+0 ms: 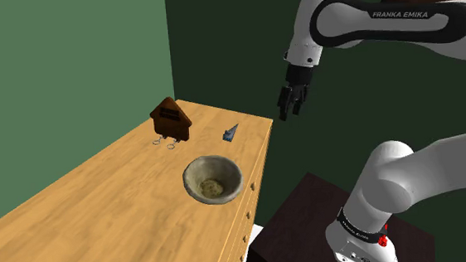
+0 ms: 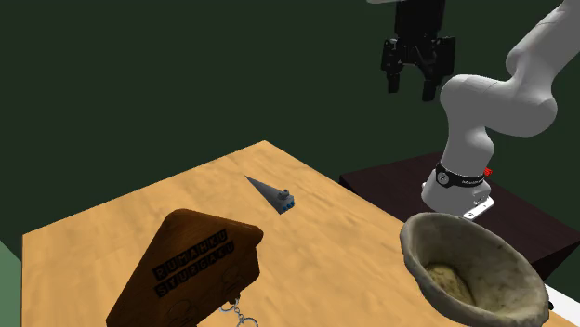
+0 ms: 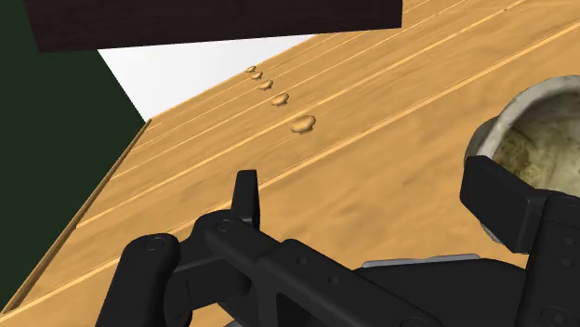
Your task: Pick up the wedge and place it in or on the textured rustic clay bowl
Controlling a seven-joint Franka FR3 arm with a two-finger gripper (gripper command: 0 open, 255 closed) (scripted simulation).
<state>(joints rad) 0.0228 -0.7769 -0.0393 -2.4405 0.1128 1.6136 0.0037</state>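
Pale wood makes up the dresser top (image 1: 103, 200), and everything the task needs sits toward its far end in the shoulder view. The wedge (image 1: 230, 134) lies flat on bare wood close to the right edge. It is to the right of a dark, house-shaped key holder (image 1: 171, 120) and beyond the bowl (image 1: 213, 179), apart from both. That open spot looks helpful, since nothing crowds the wedge. A descent from above should clear both the holder and the bowl's rim. The bowl stands upright with its mouth up, nearer than the wedge and by the same edge, so the carry should be short.

The gripper (image 1: 290, 104) hangs in the air off the right edge of the dresser, well above the wedge and well apart from it. Its two fingers (image 3: 245, 195) are spread with a clear gap between them and nothing in it. I judge this to be the start of the reach, with the gripper ready but not yet lined up over the wedge. From the wrist, one finger sits beside the bowl's rim, with a row of drawer knobs (image 3: 302, 123) further off.

In the second exterior view the wedge is small, low and dark grey. It tapers from a blunt, blue-tinted end to a thin sharp tip that points to the far left, and the blunt end is turned toward the bowl. The thicker end probably offers the better hold, as the tip looks too slim to pinch.
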